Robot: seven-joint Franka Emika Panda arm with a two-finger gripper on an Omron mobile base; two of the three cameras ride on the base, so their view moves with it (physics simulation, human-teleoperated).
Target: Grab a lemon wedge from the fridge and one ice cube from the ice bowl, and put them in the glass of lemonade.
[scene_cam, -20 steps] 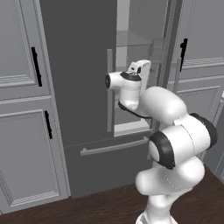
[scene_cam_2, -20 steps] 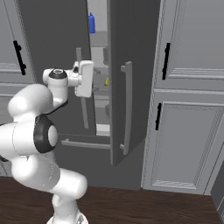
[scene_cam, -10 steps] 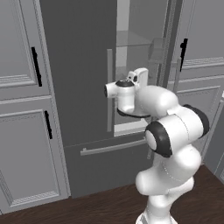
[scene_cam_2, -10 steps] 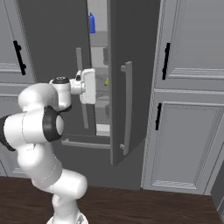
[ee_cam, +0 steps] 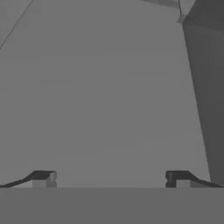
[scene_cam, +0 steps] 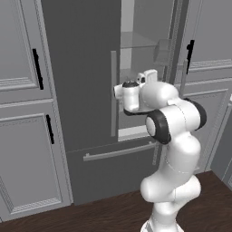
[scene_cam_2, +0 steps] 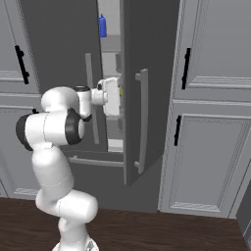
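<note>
The fridge (scene_cam: 81, 81) is the tall dark grey appliance; its right door (scene_cam_2: 147, 59) stands ajar, and clear shelves (scene_cam: 136, 45) show in the gap. My gripper (scene_cam_2: 117, 96) reaches into that gap at mid height. Its fingertips (ee_cam: 43, 178) stand wide apart in the hand view, open and empty, facing a flat grey surface. The lemon wedge (scene_cam_2: 121, 91) is a tiny yellow speck just past the hand. In the left base view the gripper (scene_cam: 150, 75) is partly hidden behind my wrist. The ice bowl and the glass of lemonade are out of view.
A blue bottle (scene_cam_2: 103, 25) stands on an upper fridge shelf. Panelled grey cabinets (scene_cam: 22, 113) with black handles flank the fridge on both sides (scene_cam_2: 211, 122). The open door's long bar handle (scene_cam_2: 143, 120) is close to the right of my hand. Below lies dark wood floor (scene_cam_2: 171, 230).
The hand has moved forward and slightly down into the gap between the fridge doors, with the elbow folding in. The fingers have stayed open.
</note>
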